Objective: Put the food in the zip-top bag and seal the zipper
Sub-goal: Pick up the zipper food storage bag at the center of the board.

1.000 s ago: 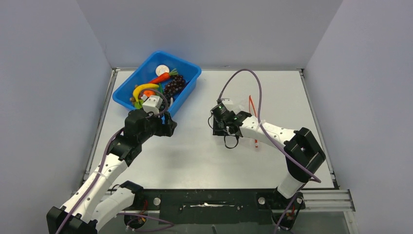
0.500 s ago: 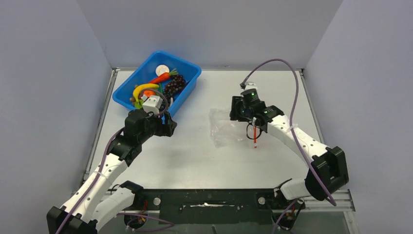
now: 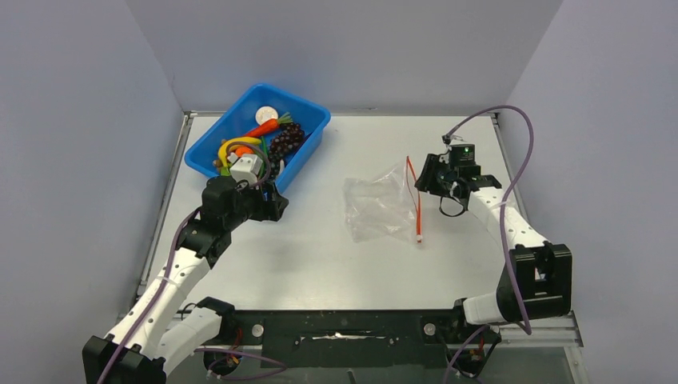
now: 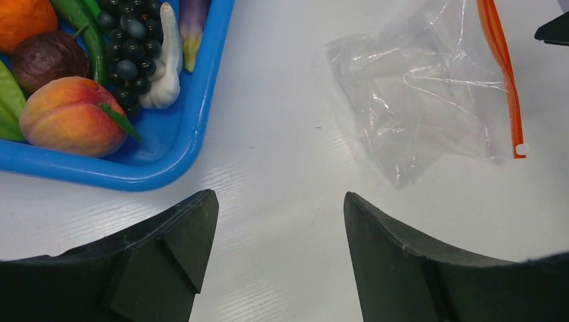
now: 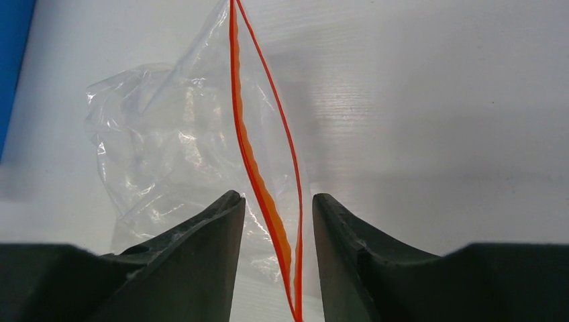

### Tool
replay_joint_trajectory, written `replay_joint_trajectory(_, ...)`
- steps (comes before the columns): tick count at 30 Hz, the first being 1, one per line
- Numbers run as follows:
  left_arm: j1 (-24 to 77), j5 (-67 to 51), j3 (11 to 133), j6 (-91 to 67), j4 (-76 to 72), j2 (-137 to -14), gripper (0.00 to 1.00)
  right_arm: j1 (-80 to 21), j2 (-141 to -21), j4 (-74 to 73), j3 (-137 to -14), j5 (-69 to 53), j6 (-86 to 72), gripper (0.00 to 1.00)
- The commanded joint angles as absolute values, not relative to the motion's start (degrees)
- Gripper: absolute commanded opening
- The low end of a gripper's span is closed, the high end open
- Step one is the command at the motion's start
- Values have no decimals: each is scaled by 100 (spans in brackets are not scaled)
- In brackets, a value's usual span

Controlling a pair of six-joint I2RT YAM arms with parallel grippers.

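Rightward has swung the right end effector (image 5: 275,204), jaws parted and empty, leaving the zip-top bag (image 3: 380,210) mid-bench, zipper (image 3: 413,196) agape, ready for food (image 3: 276,138) from the far-left blue bin (image 3: 324,118) by the open, empty left end effector (image 4: 275,221).

Between the blue bin (image 3: 310,150) and the zip-top bag (image 3: 377,210) you have a strip of bare table (image 3: 320,240). The left gripper (image 4: 280,204), fingers spread, faces it with the bin's wall at its left. At the right gripper (image 5: 276,198), whose fingers are parted, the zipper (image 5: 265,181) bows open into only a narrow slit, with open table beyond toward the side wall (image 3: 592,160).
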State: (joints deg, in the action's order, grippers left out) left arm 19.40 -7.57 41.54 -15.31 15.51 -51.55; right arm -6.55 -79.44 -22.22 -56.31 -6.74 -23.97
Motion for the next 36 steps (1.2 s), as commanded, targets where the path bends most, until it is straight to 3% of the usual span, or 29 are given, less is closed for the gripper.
replay_joint_trajectory(1, 1919, -932, 4185, -1573, 1138, -5056, 68, -498, -8149, -1603, -5451, -1183, -2153, 45)
replay_joint_trajectory(11, 1926, -892, 4166, -1573, 1158, -5027, 68, -149, -8986, -1124, -5210, -1964, -2085, 29)
replay_joint_trajectory(23, 1933, -1027, 4182, -1608, 1180, -5084, 68, -171, -8547, -1071, -4992, -2543, -2312, 1)
replay_joint_trajectory(28, 2070, -1522, 4337, -1857, 1096, -5391, 63, -359, -7860, -1477, -5089, -2476, -2762, 0)
replay_joint_trajectory(36, 2386, -2612, 4615, -3092, 251, -5723, 62, -1457, -7058, -2238, -5698, -1872, -3357, 0)
